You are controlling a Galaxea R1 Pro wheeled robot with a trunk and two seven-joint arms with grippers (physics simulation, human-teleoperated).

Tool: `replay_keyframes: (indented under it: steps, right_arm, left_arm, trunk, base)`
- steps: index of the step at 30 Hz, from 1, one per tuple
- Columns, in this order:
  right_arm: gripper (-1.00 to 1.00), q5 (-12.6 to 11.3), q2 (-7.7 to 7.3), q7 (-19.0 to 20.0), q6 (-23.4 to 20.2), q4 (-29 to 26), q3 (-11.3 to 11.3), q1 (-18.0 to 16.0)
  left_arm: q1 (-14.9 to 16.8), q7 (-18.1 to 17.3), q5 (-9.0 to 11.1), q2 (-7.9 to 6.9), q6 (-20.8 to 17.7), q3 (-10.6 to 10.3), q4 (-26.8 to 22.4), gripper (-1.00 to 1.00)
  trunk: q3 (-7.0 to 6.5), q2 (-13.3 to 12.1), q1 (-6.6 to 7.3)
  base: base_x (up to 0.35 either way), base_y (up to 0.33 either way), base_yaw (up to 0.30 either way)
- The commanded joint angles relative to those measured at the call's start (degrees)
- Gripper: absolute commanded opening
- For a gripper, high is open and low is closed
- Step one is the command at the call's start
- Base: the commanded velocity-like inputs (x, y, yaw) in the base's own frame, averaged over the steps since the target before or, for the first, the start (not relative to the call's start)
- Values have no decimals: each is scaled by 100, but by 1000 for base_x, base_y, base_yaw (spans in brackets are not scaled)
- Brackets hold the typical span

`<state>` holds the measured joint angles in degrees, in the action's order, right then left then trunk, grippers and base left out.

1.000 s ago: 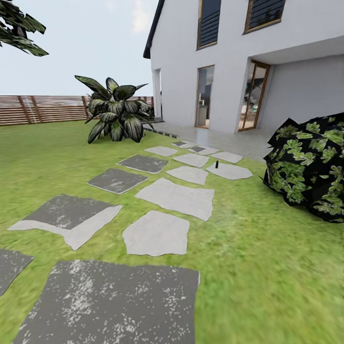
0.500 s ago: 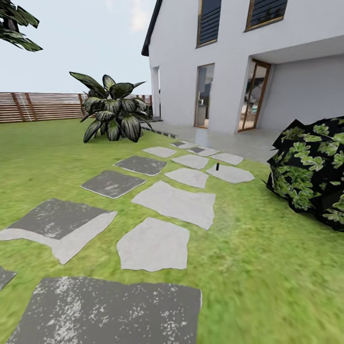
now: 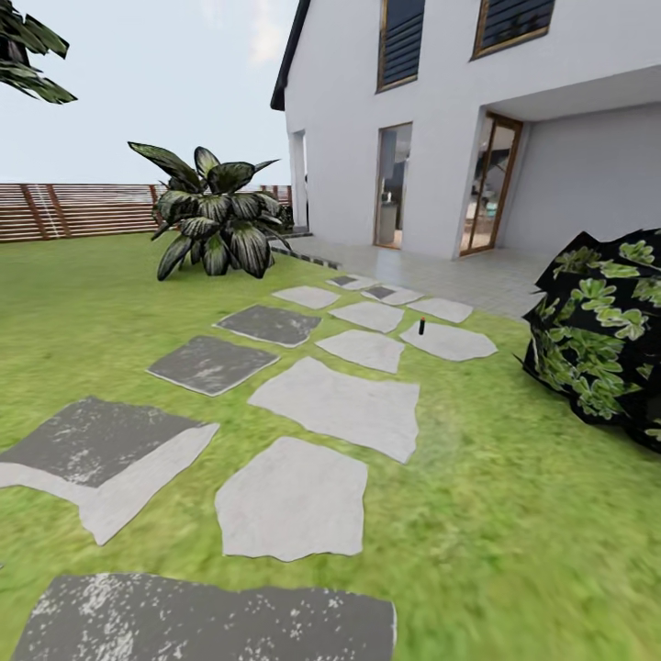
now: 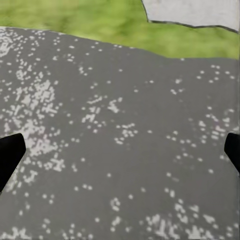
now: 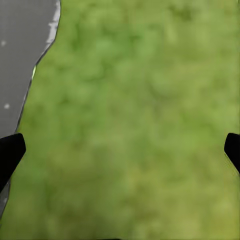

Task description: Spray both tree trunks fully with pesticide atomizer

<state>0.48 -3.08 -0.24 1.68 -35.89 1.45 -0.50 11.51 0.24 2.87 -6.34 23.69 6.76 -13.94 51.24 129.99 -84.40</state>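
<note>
Counting two open hands [image 4: 120, 155] [image 5: 120, 155], one distant atomizer [image 3: 421, 326].

The robot's body shows as black fingertips alone: the left gripper [image 4: 120, 155] has two plain, matte black fingertips [image 4: 10, 152] with blunt angled ends, and the right gripper [image 5: 120, 152] has the same dark, unmarked fingertips [image 5: 10, 150]

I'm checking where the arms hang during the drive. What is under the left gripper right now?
Under the left gripper, whose fingertips stand wide apart, lies a dark grey stepping stone speckled white. Past its edge come grass and a pale stone. Nothing covers the slab.
</note>
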Motion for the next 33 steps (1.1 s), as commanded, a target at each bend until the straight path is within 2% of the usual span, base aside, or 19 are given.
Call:
replay_keyframes:
  steps: [1, 33]
  right_arm:
    - [100, 5, 1, -2, 17, 3, 5, -2]
    - [100, -4, 11, -2, 17, -6, -4, -2]
  left_arm:
    - [2, 4, 29, 0, 19, -8, 5, 100]
    - [4, 5, 29, -6, 21, -8, 5, 100]
  trunk:
    - [5, 2, -2]
    - [5, 2, -2]
  base:
    - [339, 0, 0]
    - [339, 0, 0]
